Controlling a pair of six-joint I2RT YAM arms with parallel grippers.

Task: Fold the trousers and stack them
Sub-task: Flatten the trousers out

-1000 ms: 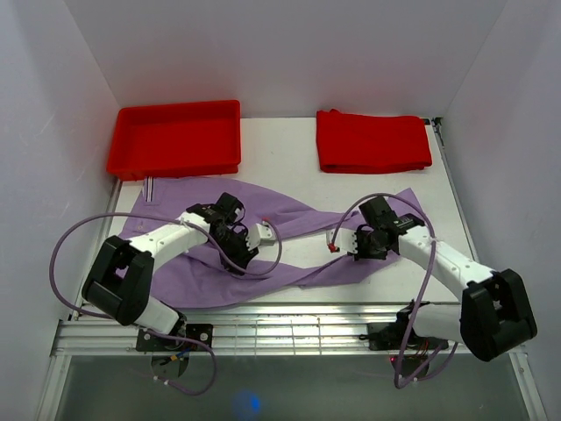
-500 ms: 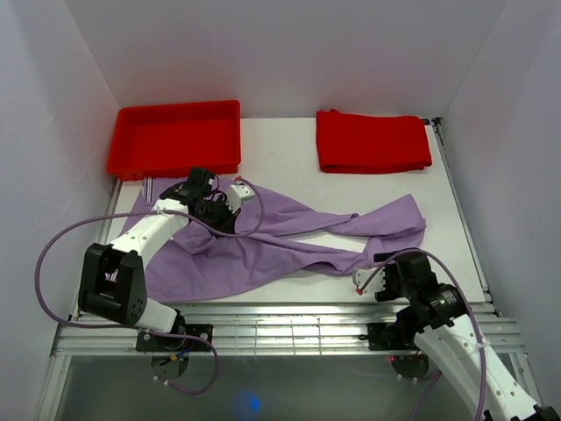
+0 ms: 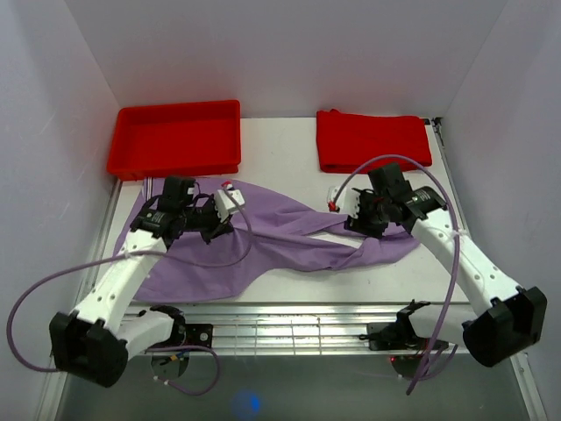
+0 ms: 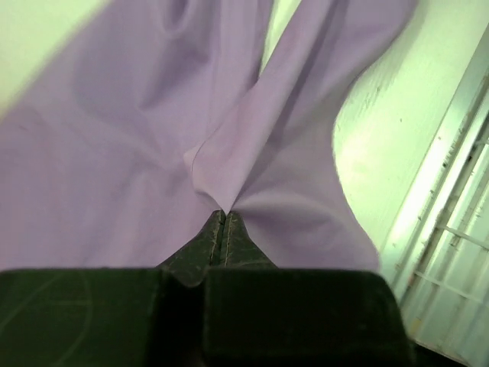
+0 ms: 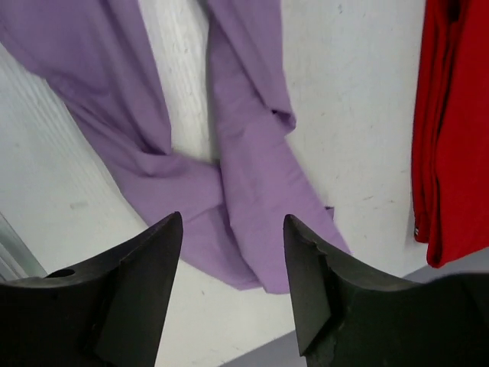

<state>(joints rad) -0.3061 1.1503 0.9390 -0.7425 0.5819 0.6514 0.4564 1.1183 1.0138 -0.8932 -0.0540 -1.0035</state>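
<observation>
The trousers [image 3: 254,246] lie spread and rumpled on the worktop [image 3: 280,167]. Their broad part sits just on the near side of the tray [image 3: 175,167], and the two legs trail off to the tray's right, crossing each other along the way. In the top view a corner of lilac fabric reaches close to the tray's near wall, though whether it touches cannot be told. The left fingers [image 4: 210,237] are pressed together on a raised fold of the trousers, and the fabric peaks up from between their tips. This pinch sits just nearer than the tray's right front corner. The right fingers [image 5: 145,283] are spread wide and hold nothing. They hang over the legs well to the tray's right and nearer than it. In the right wrist view the two legs show between those fingers, with bare worktop on either side. A red cloth [image 3: 372,140] lies folded to the right of the tray, level with it and apart from it, clear of the trousers.
</observation>
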